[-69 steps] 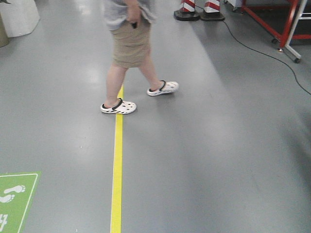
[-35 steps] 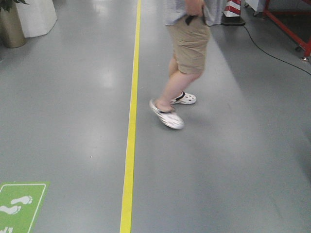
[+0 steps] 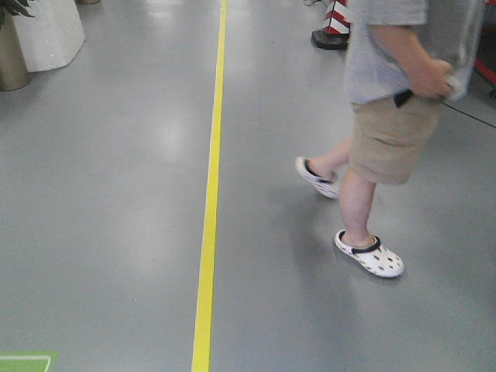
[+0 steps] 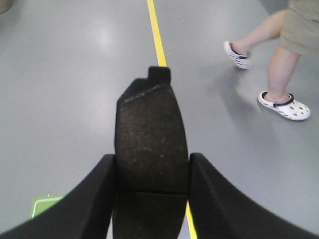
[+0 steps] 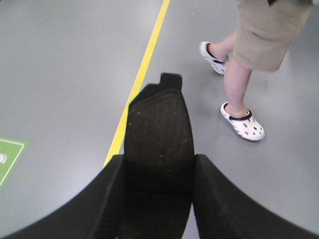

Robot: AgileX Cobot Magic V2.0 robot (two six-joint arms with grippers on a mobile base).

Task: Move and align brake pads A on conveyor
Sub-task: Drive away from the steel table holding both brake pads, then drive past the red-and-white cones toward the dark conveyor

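Observation:
My left gripper (image 4: pixel 152 167) is shut and empty, held out over the floor. In the right wrist view my right gripper (image 5: pixel 158 167) is likewise shut and empty. The black fingers (image 4: pixel 94 194) of each are closed on each other. The conveyor is out of view in every frame. Neither gripper shows in the front view.
A person in beige shorts (image 3: pixel 391 136) and white clogs (image 3: pixel 370 253) walks at the right on the grey floor. A yellow floor line (image 3: pixel 211 201) runs ahead. A white block (image 3: pixel 50 31), a brass pot (image 3: pixel 12 58) and a striped post (image 3: pixel 335 19) stand far off.
The front view has swung: the yellow line shifted and the person now stands nearer, at the right. The green floor sign has slid almost out of the bottom left.

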